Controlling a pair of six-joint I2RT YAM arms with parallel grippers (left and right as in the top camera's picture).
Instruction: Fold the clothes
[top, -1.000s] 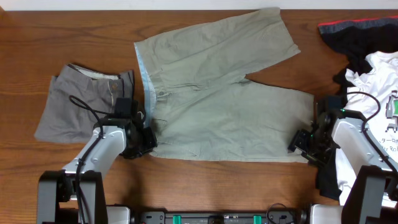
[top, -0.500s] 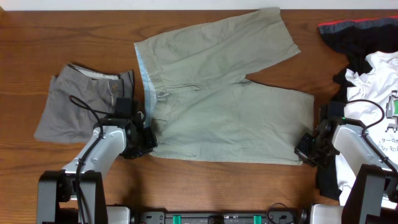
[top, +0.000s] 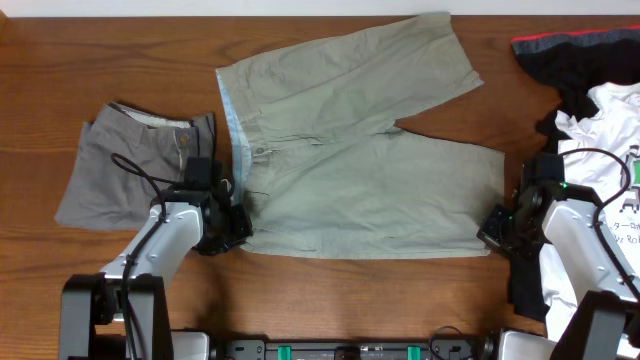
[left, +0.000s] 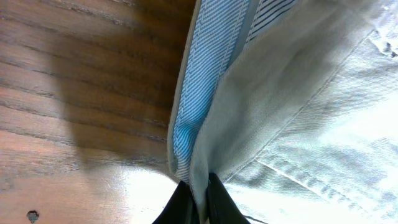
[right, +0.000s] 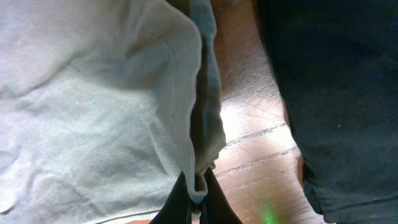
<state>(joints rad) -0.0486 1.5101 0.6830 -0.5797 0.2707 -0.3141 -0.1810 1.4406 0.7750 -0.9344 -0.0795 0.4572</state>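
1. Brown wooden table (top: 90, 50) fills the overhead view, with clothes spread across it.
2. The khaki shorts (top: 350, 150) lie flat in the middle. Their waistband faces left and both legs point right, with the far leg angled toward the table's back edge. A strip of light blue lining (top: 234, 125) shows along the waistband.
3. The left gripper (top: 232, 222) sits at the near-left corner of the khaki shorts, at the near end of the waistband. In the left wrist view its jaws are pinched narrow on the waistband edge, with the cloth caught between the black fingertips (left: 217, 199).
4. The right gripper (top: 495, 228) is at the near-right corner, on the hem of the nearer leg. In the right wrist view its jaws are likewise closed tight on that hem, which runs down between the fingertips (right: 217, 202).
5. Folded grey shorts (top: 130, 175) lie to the left, just beside the waistband and above the left arm.
6. A white printed T-shirt (top: 610, 125) lies at the right edge, partly under the right arm.
7. A black red-trimmed garment (top: 575, 55) sits at the far right corner. Dark cloth reaches down beside the gripped hem, with a strip of bare wood between them.
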